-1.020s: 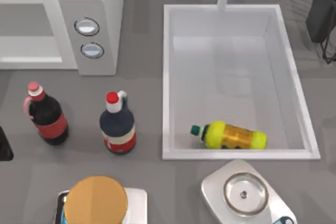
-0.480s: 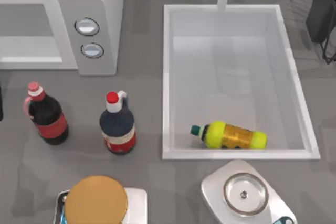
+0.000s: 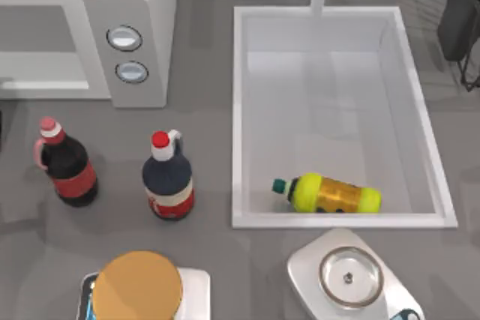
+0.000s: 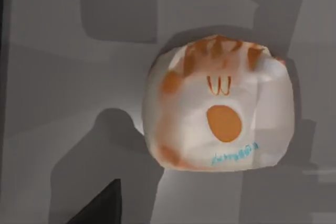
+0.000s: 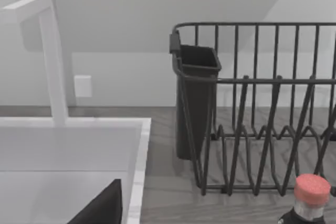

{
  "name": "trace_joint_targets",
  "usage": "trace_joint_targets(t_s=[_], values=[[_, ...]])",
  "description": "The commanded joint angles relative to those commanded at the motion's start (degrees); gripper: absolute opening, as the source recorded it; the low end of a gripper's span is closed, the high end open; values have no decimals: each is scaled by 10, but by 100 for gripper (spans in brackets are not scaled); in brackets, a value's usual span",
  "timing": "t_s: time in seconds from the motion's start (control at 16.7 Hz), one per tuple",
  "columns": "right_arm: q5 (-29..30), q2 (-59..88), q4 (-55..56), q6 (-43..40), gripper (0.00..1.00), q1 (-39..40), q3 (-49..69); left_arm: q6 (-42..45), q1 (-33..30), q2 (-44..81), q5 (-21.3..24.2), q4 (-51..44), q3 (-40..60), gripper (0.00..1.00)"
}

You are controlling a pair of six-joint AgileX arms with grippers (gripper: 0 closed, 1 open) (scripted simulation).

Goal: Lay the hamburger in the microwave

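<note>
A round tan thing rests on a white slab (image 3: pixel 196 284) at the table's near edge, left of centre. The microwave (image 3: pixel 146 28) stands at the far left with its wide cavity (image 3: pixel 37 49) open and two silver dials (image 3: pixel 124 38) beside it. A dark corner of my left gripper (image 4: pixel 100 205) shows in the left wrist view, above the hamburger, a white rounded thing with orange marks (image 4: pixel 218 111) on the grey table. A dark corner of my right gripper (image 5: pixel 102 205) shows in the right wrist view, near the sink's far side.
Two dark bottles (image 3: pixel 66 164) (image 3: pixel 168 179) stand between the round tan thing and the microwave. A white sink (image 3: pixel 238 110) holds a yellow bottle (image 3: pixel 334 193). A grey scale (image 3: pixel 346 275) sits at the near right. A black dish rack (image 5: pixel 257 108) stands at the far right, and a tap at the sink's far edge.
A dark piece of my left arm at the top view's left edge has slid toward the far side and nearly left the picture. The round tan thing has not moved.
</note>
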Motion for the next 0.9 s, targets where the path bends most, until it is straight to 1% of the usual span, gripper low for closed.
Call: trace_joint_targets(t_s=[0.24, 0.6, 0.72, 0.9], values=[[0, 0, 0, 0, 100, 0, 0, 3, 9, 60, -1, -37, 47, 100], [0, 0, 0, 0, 100, 0, 0, 4, 8, 60, -1, -35, 46, 100], [0, 0, 0, 0, 100, 0, 0, 10, 15, 65, -1, -19, 33, 100], [0, 0, 0, 0, 100, 0, 0, 21, 28, 87, -1, 35, 0, 100]])
